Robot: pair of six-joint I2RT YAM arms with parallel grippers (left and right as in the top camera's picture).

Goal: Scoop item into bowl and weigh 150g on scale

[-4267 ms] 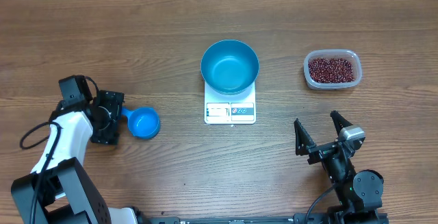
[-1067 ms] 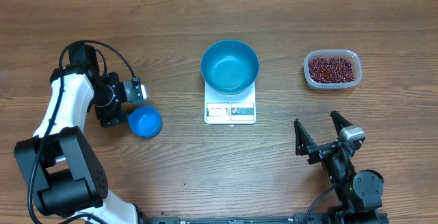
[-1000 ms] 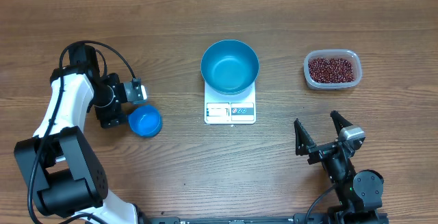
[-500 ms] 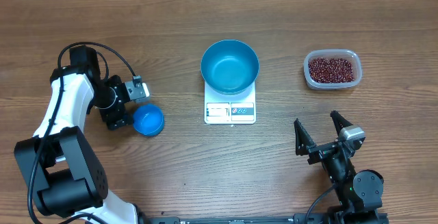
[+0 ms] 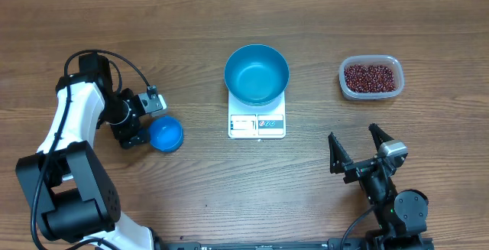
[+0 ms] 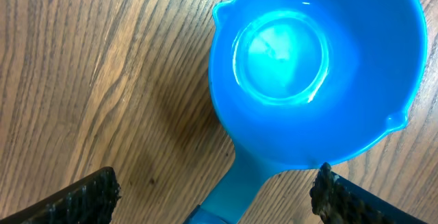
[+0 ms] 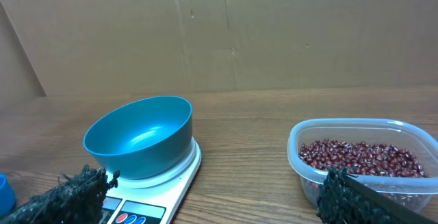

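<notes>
The blue bowl (image 5: 257,74) (image 7: 140,138) stands empty on the white scale (image 5: 257,125) (image 7: 176,183) at mid-table. The item, red-brown beans (image 5: 371,77) (image 7: 359,157), fills a clear tub (image 5: 344,88) (image 7: 295,148) at the right. A small blue scoop (image 5: 166,134) (image 6: 308,59) lies empty on the wood at the left. My left gripper (image 5: 145,121) (image 6: 217,186) is open, with its fingers either side of the scoop's handle and apart from it. My right gripper (image 5: 356,147) (image 7: 215,186) is open and empty near the front right, facing the scale and tub.
A brown cardboard wall (image 7: 226,32) closes the table's far side. The left arm's black cable (image 5: 126,60) loops above the wood by the scoop. Bare wooden tabletop (image 5: 321,120) separates the scale from the tub.
My left gripper has turned a long way and shifted down around the scoop's handle, and the scoop has slid a little to the right. The right arm has not moved.
</notes>
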